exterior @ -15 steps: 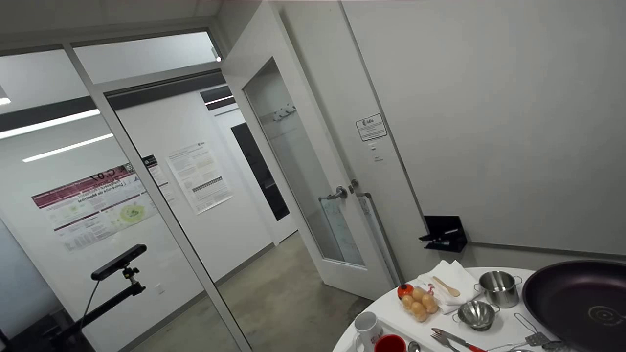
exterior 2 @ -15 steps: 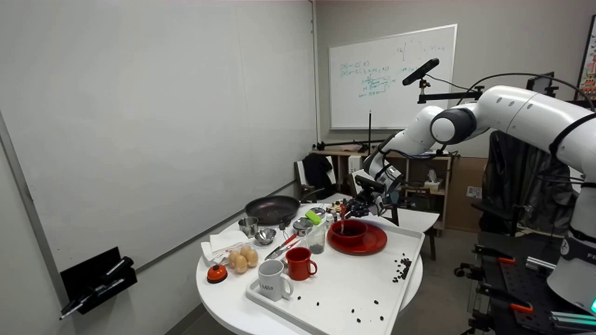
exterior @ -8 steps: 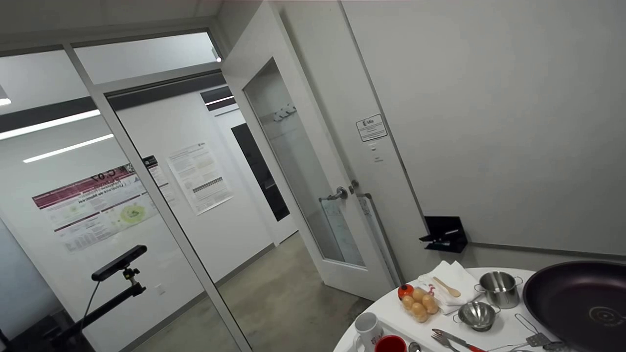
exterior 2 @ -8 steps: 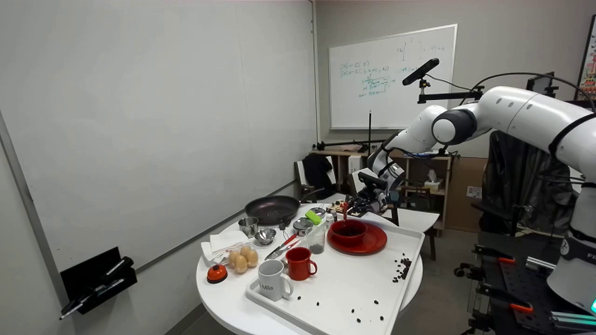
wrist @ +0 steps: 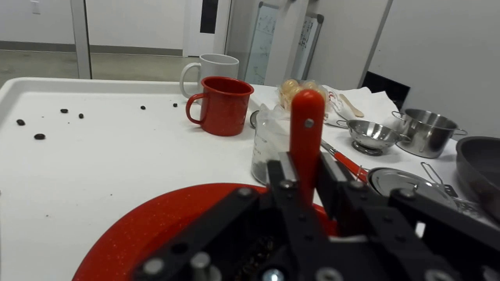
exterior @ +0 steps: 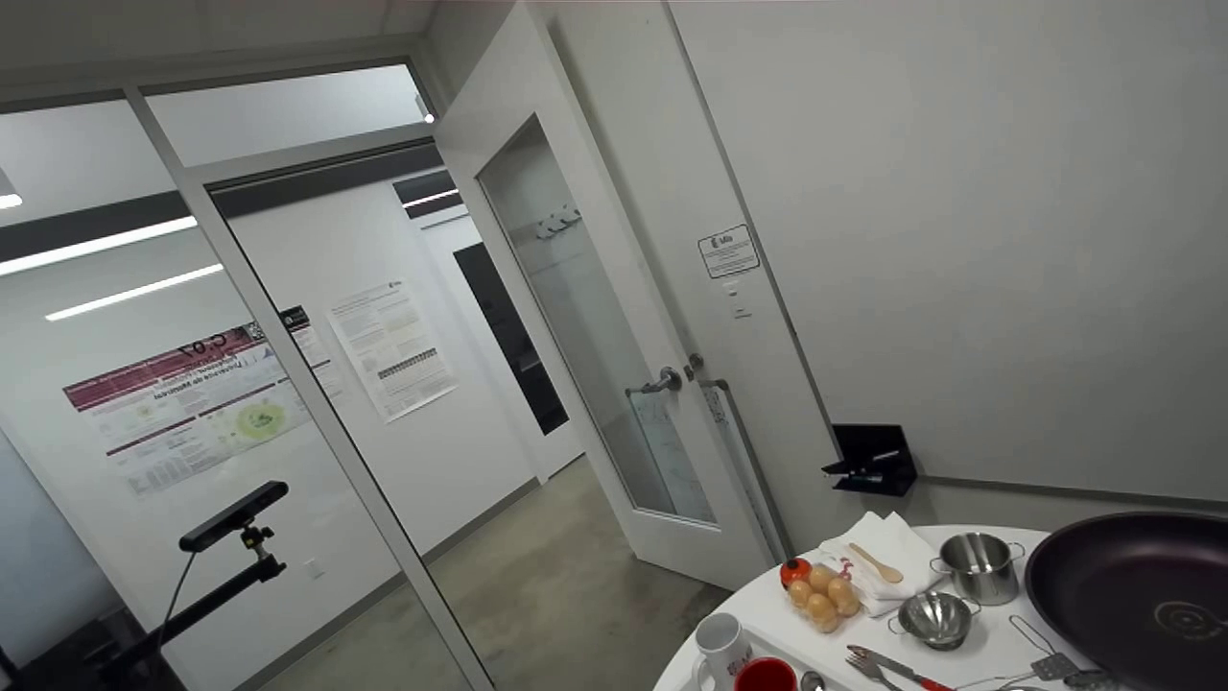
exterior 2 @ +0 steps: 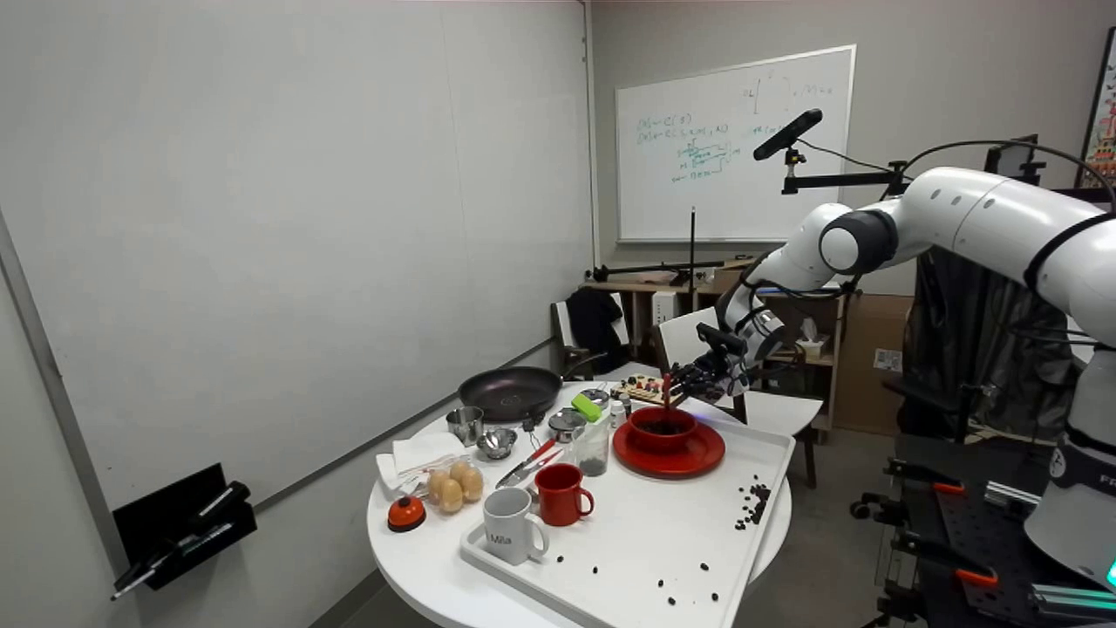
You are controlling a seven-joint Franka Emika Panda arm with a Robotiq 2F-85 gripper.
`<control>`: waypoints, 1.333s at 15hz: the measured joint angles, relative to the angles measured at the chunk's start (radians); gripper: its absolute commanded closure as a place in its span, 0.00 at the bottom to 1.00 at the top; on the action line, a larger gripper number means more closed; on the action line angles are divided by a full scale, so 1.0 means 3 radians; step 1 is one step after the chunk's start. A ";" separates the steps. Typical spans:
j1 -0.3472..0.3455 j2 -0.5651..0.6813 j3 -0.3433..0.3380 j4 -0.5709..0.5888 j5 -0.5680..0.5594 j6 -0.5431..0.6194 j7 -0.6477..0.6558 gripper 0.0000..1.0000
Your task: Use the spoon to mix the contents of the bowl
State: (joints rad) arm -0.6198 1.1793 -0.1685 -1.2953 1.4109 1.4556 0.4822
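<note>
My fingers are pinched on the red handle of the spoon, one finger at its nine o'clock side, one at its three. In the wrist view the handle's free end points to twelve; in an exterior view it stands nearly upright at the twelve o'clock edge of the red bowl, where I cannot make out its lower end. Dark contents lie in that bowl, which sits on a red plate; the plate is on the white tray, and the tray on the table.

In the wrist view, with my fingertips as the dial's middle, I have the see-through beaker near at ten o'clock, the red mug beyond it and the pale mug closer to eleven. Loose dark beans are strewn on the tray around nine. The steel colander is at two, the black pan at three.
</note>
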 measured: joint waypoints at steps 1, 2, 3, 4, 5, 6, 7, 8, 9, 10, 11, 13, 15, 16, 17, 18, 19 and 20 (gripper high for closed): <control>-0.0024 0.0001 0.0000 -0.0001 0.0009 0.0000 0.0000 0.93; -0.0038 0.0001 0.0001 -0.0001 0.0015 0.0000 0.0000 0.93; -0.0042 0.0001 0.0002 -0.0001 0.0019 0.0000 0.0000 0.93; -0.0041 0.0001 0.0008 -0.0001 0.0020 0.0000 0.0000 0.93; -0.0036 0.0001 0.0019 -0.0001 0.0020 0.0000 0.0000 0.93; -0.0026 0.0001 0.0033 0.0000 0.0020 0.0000 0.0000 0.93; -0.0011 0.0000 0.0047 0.0001 0.0019 -0.0002 -0.0001 0.93; 0.0012 0.0000 0.0062 0.0002 0.0017 -0.0003 -0.0002 0.93; 0.0040 0.0000 0.0077 0.0002 0.0011 -0.0009 -0.0004 0.93; 0.0080 0.0000 0.0086 0.0002 0.0004 -0.0015 -0.0006 0.93; 0.0124 0.0000 0.0090 0.0003 -0.0003 -0.0022 -0.0007 0.93; 0.0217 0.0000 0.0095 0.0005 -0.0009 -0.0030 -0.0007 0.93; 0.0291 -0.0001 0.0095 0.0007 -0.0010 -0.0035 -0.0007 0.93; 0.0319 -0.0001 0.0095 0.0009 -0.0010 -0.0038 -0.0007 0.93; 0.0336 -0.0001 0.0094 0.0011 -0.0010 -0.0039 -0.0007 0.93; 0.0342 -0.0001 0.0094 0.0013 -0.0009 -0.0039 -0.0007 0.93; 0.0340 -0.0001 0.0089 0.0016 -0.0008 -0.0039 -0.0007 0.93; 0.0331 -0.0001 0.0081 0.0017 -0.0005 -0.0039 -0.0007 0.93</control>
State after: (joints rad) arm -0.5205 1.1791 -0.1443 -1.2901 1.4094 1.4438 0.4800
